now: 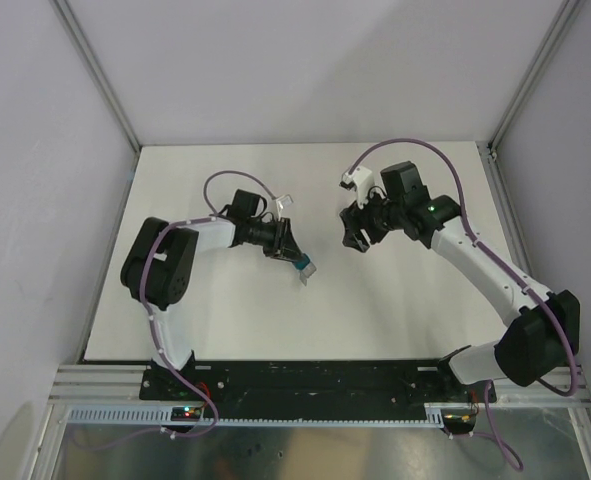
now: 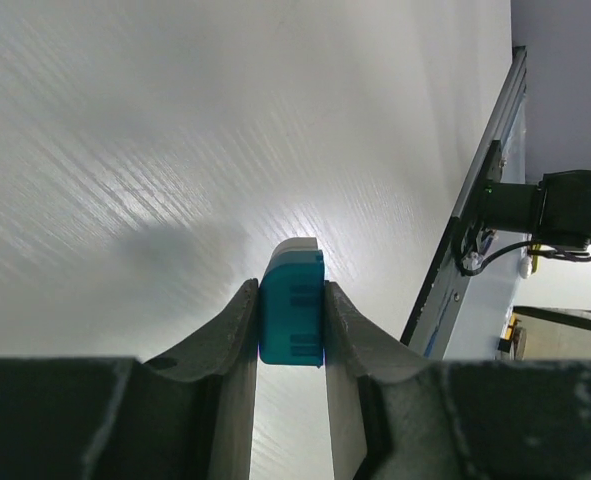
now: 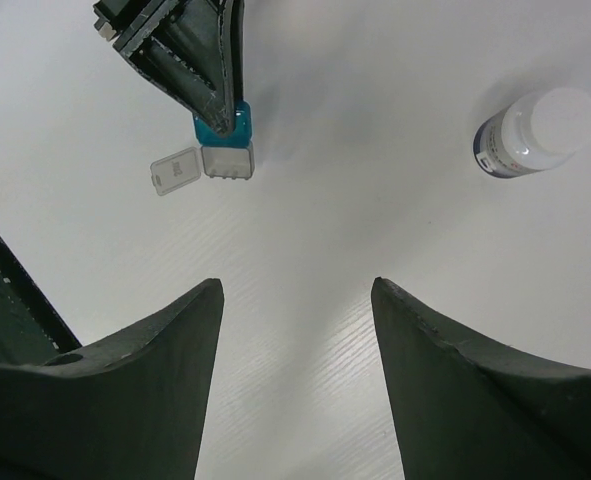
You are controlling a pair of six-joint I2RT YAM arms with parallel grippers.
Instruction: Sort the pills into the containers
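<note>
The containers (image 2: 292, 318), a tiny teal cube joined to a grey one, are pinched by the teal half in my left gripper (image 2: 291, 285), which is shut on them. In the right wrist view the teal cube (image 3: 225, 125) sits between the left fingers (image 3: 190, 55). The grey cube (image 3: 227, 162) hangs above the table with its clear lid (image 3: 173, 170) flipped open beside it. My right gripper (image 3: 295, 285) hovers open with nothing in it. From above, the left gripper (image 1: 295, 258) and right gripper (image 1: 353, 243) face each other mid-table. No pills are in view.
A small white capped bottle (image 3: 535, 130) stands upright on the white table (image 1: 225, 320), off to the right in the right wrist view. The table's metal front rail (image 2: 475, 210) and the right arm's base (image 2: 565, 205) show in the left wrist view.
</note>
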